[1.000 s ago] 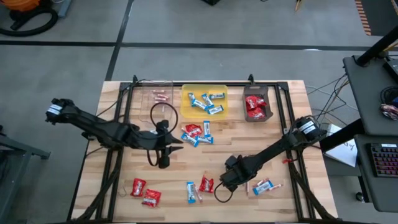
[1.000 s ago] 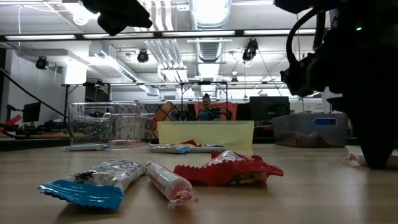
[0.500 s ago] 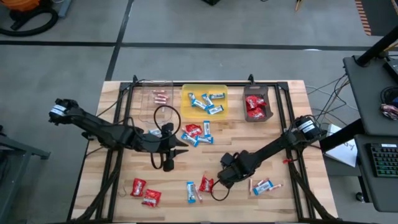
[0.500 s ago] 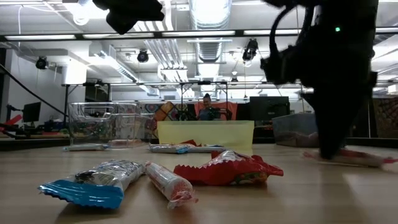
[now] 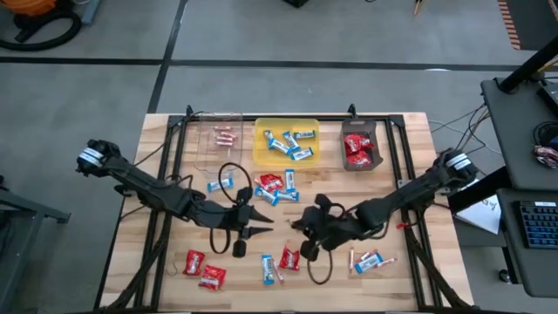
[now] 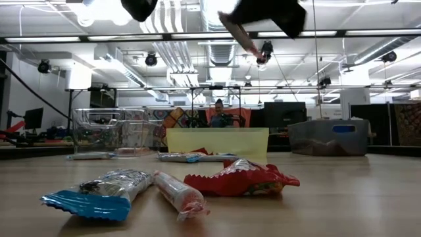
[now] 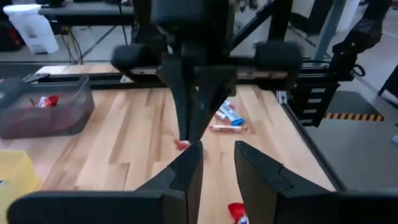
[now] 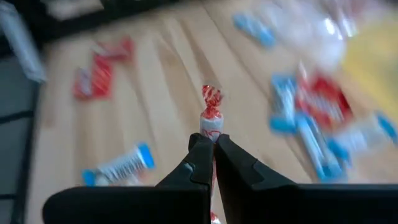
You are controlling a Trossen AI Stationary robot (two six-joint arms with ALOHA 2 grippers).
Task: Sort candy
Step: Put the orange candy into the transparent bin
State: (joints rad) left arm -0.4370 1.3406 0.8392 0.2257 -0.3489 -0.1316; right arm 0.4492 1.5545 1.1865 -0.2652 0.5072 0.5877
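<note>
R gripper (image 8: 211, 144) now up w/ pink stick (image 8: 211, 112)

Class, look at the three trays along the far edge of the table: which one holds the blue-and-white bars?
The yellow tray, the middle of the three. The clear tray on its left holds pinkish sticks, and the dark tray on its right holds red packets.

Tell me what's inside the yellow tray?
The yellow tray holds several blue-and-white bars. From table height its wall hides them, so only the high view shows them.
</note>
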